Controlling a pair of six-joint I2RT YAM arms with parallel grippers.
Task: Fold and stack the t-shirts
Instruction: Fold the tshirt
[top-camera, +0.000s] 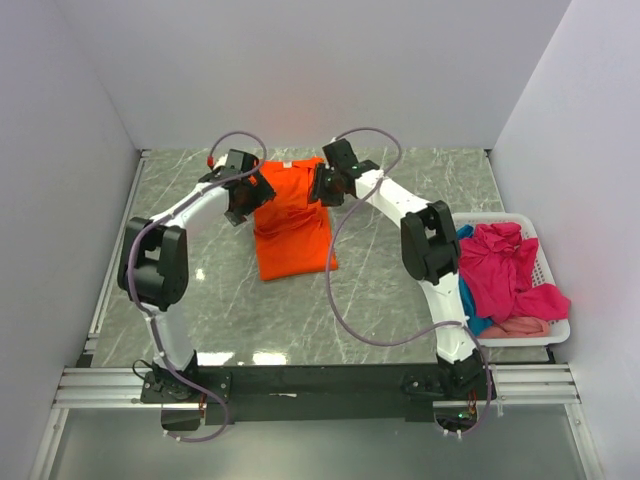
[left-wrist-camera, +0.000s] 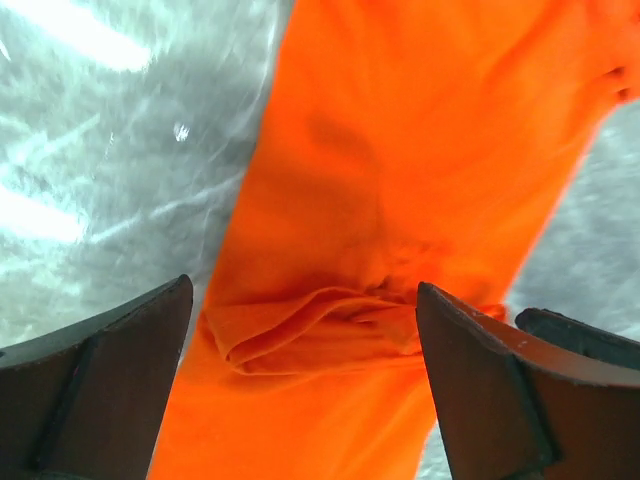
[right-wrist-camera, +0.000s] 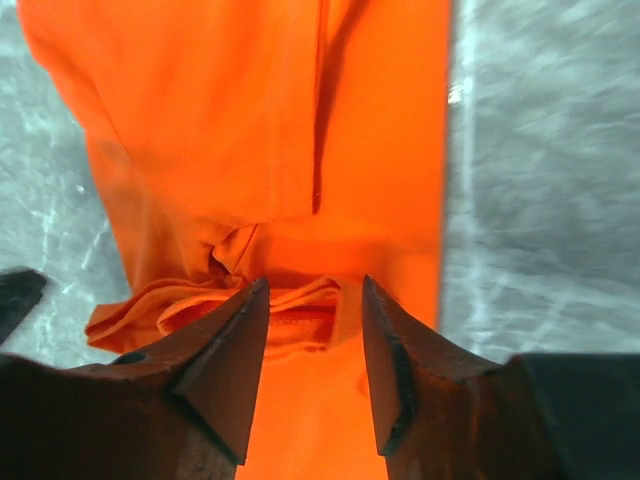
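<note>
Top view overhead, looking down; wrist views close, sharing orange t-shirt (top-camera: 293, 225).

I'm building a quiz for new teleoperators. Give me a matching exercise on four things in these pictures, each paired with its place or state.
Things
1. bright orange cloth t-shirt
2. magenta-pink cloth shirt
3. white plastic basket
4. left gripper

Places or states
A. heaped inside the basket
B. fingers wide apart over orange cloth
C. lying in the middle of the grey marble table
D. standing at the table's right edge

Pairs: 1-C, 2-A, 3-D, 4-B
</note>
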